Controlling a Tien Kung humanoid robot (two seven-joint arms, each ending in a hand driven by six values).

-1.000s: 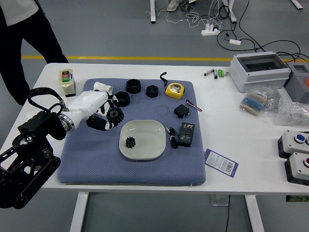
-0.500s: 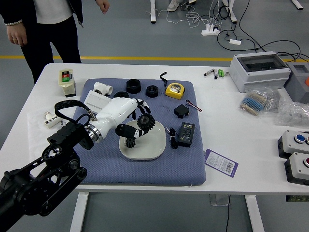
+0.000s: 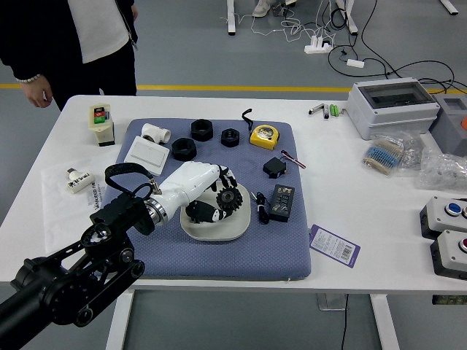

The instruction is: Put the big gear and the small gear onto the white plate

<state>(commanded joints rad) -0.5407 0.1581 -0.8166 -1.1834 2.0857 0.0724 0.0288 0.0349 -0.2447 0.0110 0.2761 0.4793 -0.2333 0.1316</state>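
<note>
On the blue mat [image 3: 219, 264] sits the white plate [image 3: 217, 232]; above it my left hand [image 3: 195, 185], fingers partly curled, grips the big gear [image 3: 229, 199]. Past the table's [image 3: 379, 248] far edge, a person [image 3: 98, 36] stands.

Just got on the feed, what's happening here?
The robot's left hand holds the big gear over the white plate; it does not look released yet. The small gear cannot be made out, as the hand covers part of the plate. A person stands at the table's far side, handling nothing on it.
</note>
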